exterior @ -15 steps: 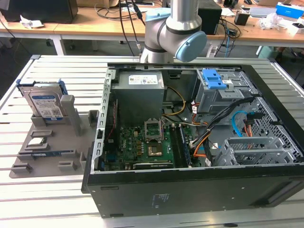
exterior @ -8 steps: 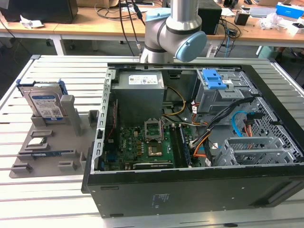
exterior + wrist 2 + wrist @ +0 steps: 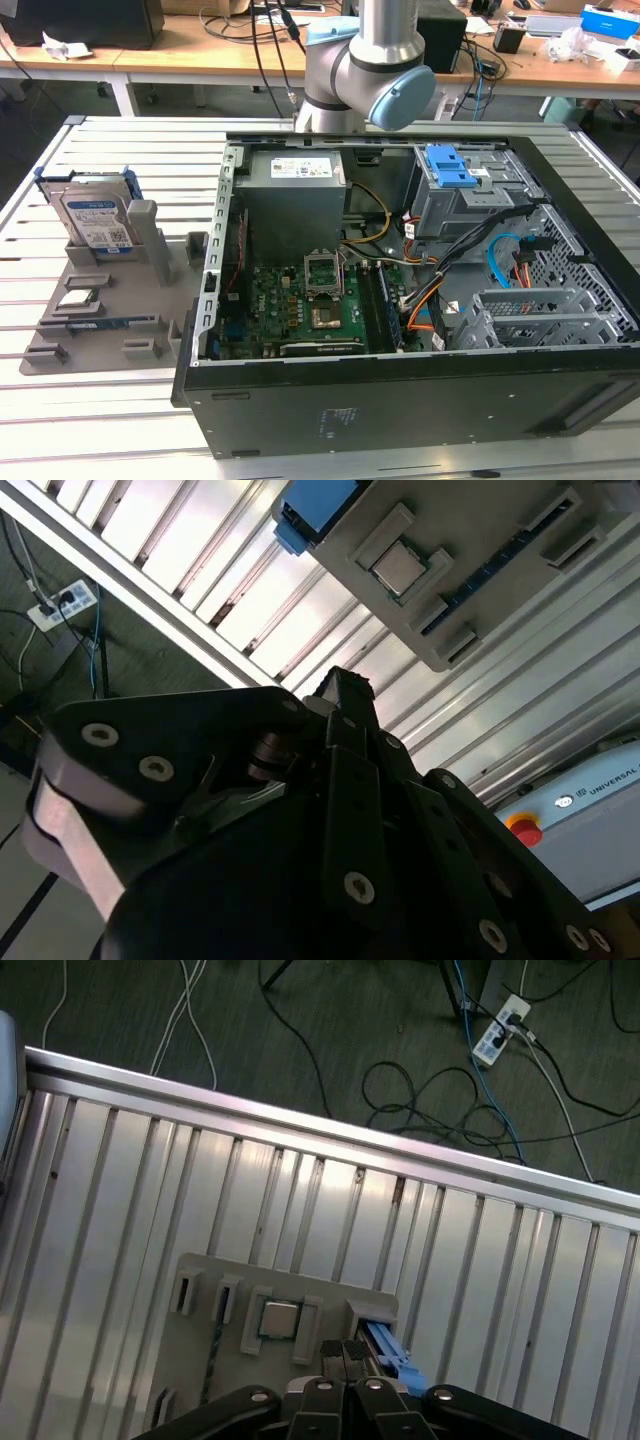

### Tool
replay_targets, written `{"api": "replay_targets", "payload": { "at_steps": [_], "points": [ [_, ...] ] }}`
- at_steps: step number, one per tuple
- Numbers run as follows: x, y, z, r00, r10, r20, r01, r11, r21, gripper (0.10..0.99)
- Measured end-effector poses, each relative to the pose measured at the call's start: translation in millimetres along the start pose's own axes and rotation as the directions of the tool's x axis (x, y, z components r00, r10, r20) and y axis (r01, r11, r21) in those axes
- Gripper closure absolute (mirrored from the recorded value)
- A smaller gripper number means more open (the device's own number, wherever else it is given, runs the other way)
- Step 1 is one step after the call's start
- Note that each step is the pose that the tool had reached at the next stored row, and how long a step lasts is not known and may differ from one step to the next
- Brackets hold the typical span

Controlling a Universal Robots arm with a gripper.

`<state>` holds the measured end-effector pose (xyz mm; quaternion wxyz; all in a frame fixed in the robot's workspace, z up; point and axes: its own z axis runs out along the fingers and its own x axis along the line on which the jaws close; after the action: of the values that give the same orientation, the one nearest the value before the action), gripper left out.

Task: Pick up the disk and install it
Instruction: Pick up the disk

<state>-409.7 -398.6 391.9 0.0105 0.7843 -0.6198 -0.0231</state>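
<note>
1. The gripper [image 3: 345,1352] is clenched, tips pressed together on nothing. It hangs high over the table [image 3: 120,1180], well apart from everything below.
2. The disk [image 3: 95,215] stands upright on edge in the grey holder [image 3: 100,325], on the exterior view's left and outside the case [image 3: 400,400]. Nothing touches it, so the pick-up is not yet done.
3. In the first wrist view the disk [image 3: 385,1352] peeks out as a blue edge just beside the gripper tips. This suggests the gripper is roughly above it (a line of sight, not contact).
4. To make the approach well, I judge the jaws should spread before any descent and turn so the pads face the disk's two flat sides. They should close on its upper part, clear of the holder's posts. A straight-up lift should keep the blue frame from binding in its slot.
5. The exterior view gives the disk's label face, its upright stance, the open case and the arm [image 3: 370,70] behind it.
6. Both wrist views look down and give the holder's layout instead, with the chip [image 3: 278,1318] seated near the disk. The second wrist view sets the disk [image 3: 315,505] at the holder's far end.
</note>
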Motion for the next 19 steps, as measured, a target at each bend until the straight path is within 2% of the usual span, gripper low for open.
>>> {"api": "replay_targets", "payload": {
  "at_steps": [4, 7, 9, 11, 12, 15, 16, 19],
  "points": [
    [0.0, 0.0, 0.0, 0.9999, 0.015, 0.0007, -0.015, 0.9999, 0.0, 0.98],
    [0.0, 0.0, 0.1, 0.9967, 0.082, 0.0033, -0.082, 0.9967, 0.002, 0.98],
    [0.0, 0.0, 0.2, 0.9902, 0.14, 0.0059, -0.14, 0.9902, 0.003, 0.98],
    [0.0, 0.0, 0.6, 0.9677, 0.252, 0.0098, -0.252, 0.9677, 0.004, 0.98],
    [0.0, 0.0, 0.8, 0.9533, 0.302, 0.012, -0.302, 0.9533, 0.005, 0.98],
    [0.0, 0.0, 1.1, 0.9535, 0.301, 0.0145, -0.301, 0.9526, 0.041, 0.98],
    [0.1, 0.0, 1.2, 0.9536, 0.301, 0.0152, -0.301, 0.9523, 0.05, 0.98],
    [0.1, 0.0, 1.1, 0.9536, 0.301, 0.0153, -0.301, 0.9522, 0.052, 0.98]
  ]
}}
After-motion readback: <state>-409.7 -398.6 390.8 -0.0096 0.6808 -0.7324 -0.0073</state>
